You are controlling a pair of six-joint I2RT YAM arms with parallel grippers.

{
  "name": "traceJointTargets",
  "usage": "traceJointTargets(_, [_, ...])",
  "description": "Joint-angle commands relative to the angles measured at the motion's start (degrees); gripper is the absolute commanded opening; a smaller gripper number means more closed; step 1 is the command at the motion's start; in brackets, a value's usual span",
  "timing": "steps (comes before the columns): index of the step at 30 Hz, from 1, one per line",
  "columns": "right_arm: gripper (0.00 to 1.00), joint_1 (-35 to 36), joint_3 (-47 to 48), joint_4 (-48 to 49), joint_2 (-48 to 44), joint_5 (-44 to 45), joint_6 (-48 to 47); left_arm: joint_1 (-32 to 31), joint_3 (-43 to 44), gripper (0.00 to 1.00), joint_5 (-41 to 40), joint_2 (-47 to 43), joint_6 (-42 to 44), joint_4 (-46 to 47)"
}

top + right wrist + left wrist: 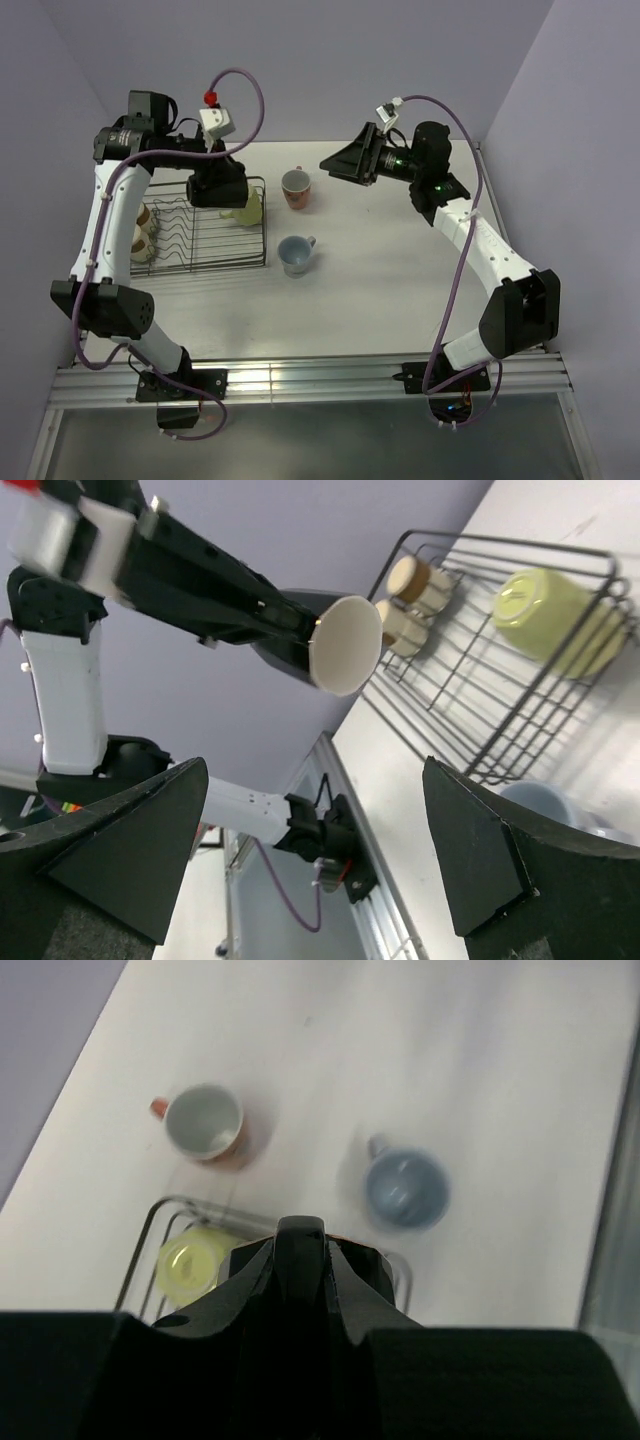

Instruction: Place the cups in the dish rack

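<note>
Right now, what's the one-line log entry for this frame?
left gripper: holds black cup over rack | right gripper: open, empty | racked: yellow cup, two brown cups | on table: pink cup, blue cup

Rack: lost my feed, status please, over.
Left gripper shut on black cup, over rack. Right gripper open, empty. Yellow mug, two brown cups racked; pink cup, blue mug on table. Nothing blocking.

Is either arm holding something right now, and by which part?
The left tool holds the black, cream-based cup from its side; whether by wall or handle cannot be told. The right tool is open and empty.
</note>
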Motion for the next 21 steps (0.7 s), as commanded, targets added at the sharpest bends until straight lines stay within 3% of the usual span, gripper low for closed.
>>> traceJointTargets(1, [0.96, -1.9, -0.3, -0.3, -3.1, -0.8, -2.7, 1.1, 2.0, 0.00, -10.2, 0.9, 27.9, -14.9])
traceJointTargets(4, [0.96, -2.5, -0.2, -1.7, -3.0, -0.8, -4.1, 1.0, -3.9, 0.00, -15.1, -1.3, 40.4, -14.6])
traceJointTargets(10, [0.96, -2.8, -1.0, -3.0, -2.6, -0.5, -5.6, 1.0, -6.1, 0.00, -23.1, 0.8, 48.7, -14.7])
traceJointTargets(21, [0.96, -2.7, -1.0, -3.4, -1.3, -0.4, -5.9, -1.7, -12.7, 0.00, -25.6, 2.3, 51.8, -14.7])
